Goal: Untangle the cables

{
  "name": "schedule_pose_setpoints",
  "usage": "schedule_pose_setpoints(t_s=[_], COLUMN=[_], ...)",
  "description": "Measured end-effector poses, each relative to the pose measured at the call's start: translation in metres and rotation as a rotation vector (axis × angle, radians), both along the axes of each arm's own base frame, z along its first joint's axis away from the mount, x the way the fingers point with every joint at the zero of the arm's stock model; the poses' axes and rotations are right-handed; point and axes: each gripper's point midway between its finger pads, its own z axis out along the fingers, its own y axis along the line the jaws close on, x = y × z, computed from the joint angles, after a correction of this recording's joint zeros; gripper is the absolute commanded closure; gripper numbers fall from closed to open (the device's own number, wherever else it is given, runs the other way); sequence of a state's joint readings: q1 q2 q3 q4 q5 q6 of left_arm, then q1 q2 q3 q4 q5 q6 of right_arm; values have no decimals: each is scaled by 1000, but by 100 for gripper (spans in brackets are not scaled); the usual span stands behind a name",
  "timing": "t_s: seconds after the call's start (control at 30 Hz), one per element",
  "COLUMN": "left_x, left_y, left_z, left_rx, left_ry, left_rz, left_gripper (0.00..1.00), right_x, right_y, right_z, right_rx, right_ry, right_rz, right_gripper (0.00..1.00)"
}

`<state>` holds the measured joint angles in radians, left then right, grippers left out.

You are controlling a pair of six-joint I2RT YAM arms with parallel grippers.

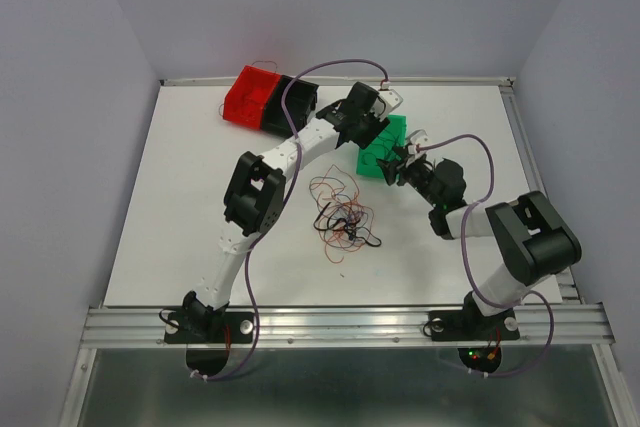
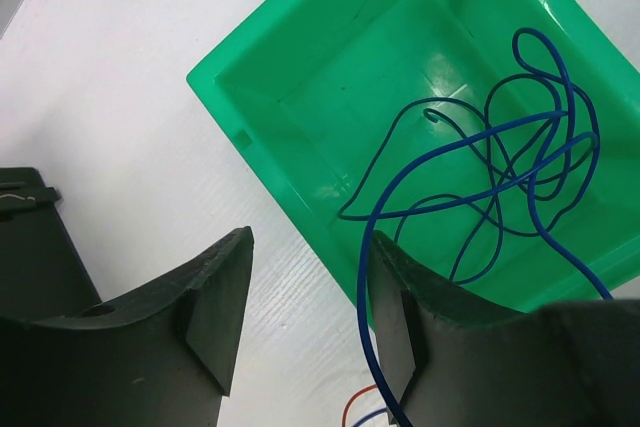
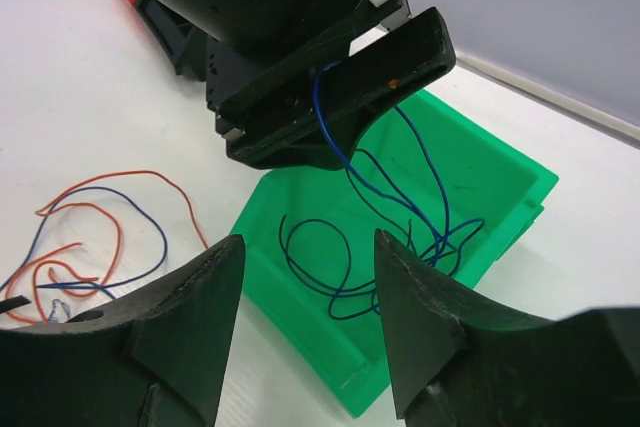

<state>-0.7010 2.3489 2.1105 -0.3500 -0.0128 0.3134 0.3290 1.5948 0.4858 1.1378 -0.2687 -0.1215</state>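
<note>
Bare table (image 1: 190, 187) opens out to the right of the green bin (image 1: 388, 152), and the back rail runs close behind it. The left arm stretches long, with the left gripper (image 2: 310, 237) above the bin, jaws wide. A blue cable (image 2: 359, 287) trails past one finger down into the bin. The right gripper (image 3: 308, 242) faces the bin's near side, spread wide and empty, the left gripper directly ahead of it. The other cables (image 1: 343, 219) lie tangled on the table on the near-left side of the bin. A red bin (image 1: 248, 97) and a black bin (image 1: 292, 107) stand to its far left.
</note>
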Motion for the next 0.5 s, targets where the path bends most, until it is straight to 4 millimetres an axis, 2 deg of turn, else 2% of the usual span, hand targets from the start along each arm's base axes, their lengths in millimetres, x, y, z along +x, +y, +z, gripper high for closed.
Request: schedule_pose_setpoints(t_s=[0.1,0.23,0.37,0.47,0.5], left_x=[0,0,0,0,-1], left_y=[0,0,0,-1,-1], left_z=[0,0,0,0,0], left_rx=[2,1,2,3,4], left_ry=[-2,-3,-4,-5,-5], left_rz=[-2,-3,-7,-9,-11], left_gripper=[41,42,41,41,41], right_x=[11,21,30,34,35], right_y=[2,2,4,6,6], right_z=[-2,9,13,11,10], right_rx=[-20,-24,-25,-27,-27], right_ry=[-9,-57,-85,-83,-83], right_rz=[-6,-20,-25,-24,-24], right_gripper=[52,54,64,73,81])
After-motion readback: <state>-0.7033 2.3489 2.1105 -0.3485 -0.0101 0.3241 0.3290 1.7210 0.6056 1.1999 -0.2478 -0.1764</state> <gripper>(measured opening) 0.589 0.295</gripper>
